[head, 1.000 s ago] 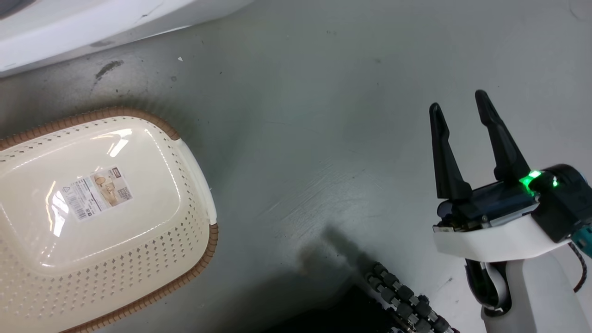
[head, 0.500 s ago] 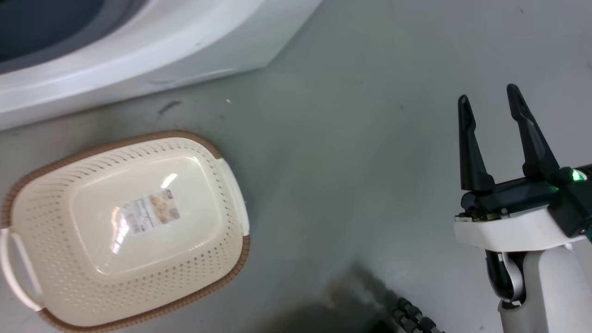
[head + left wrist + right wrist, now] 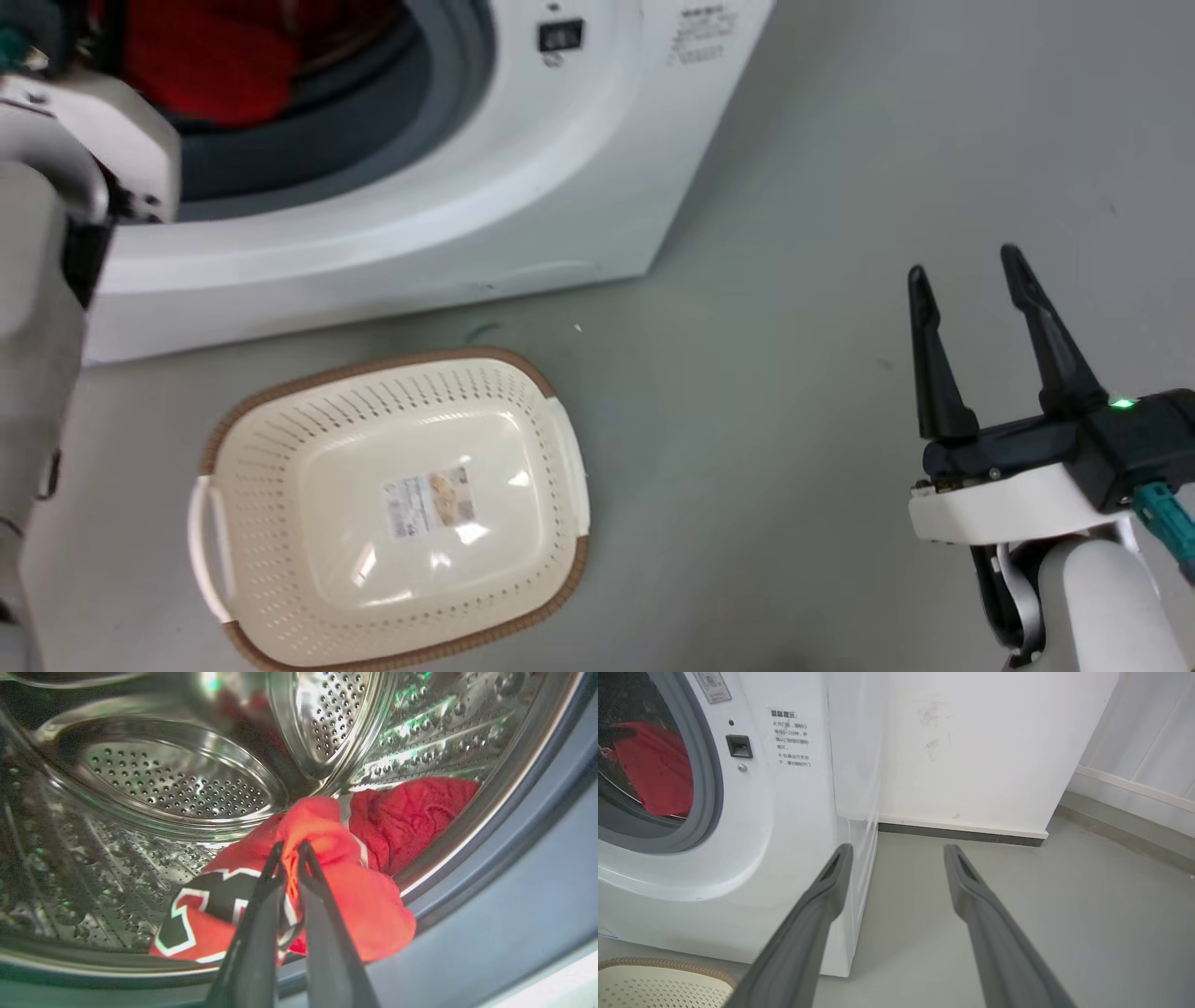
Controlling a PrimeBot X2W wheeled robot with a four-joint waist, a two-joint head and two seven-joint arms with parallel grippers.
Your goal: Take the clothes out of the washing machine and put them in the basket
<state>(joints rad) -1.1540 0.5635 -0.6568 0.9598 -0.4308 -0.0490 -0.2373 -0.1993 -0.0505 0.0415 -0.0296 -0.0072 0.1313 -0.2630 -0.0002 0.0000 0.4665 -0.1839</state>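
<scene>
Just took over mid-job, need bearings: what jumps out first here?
Bright red soft fabric clothes lie in the perforated steel drum of the large white washing machine, the left gripper shut on a fold. Before the machine, on the grey floor, sits the low cream plastic basket with no clothes in it; the right gripper hangs open to its right.

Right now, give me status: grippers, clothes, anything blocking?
Left gripper shut on clothes in drum. Right gripper open, empty. Basket empty, nothing blocking it.
</scene>
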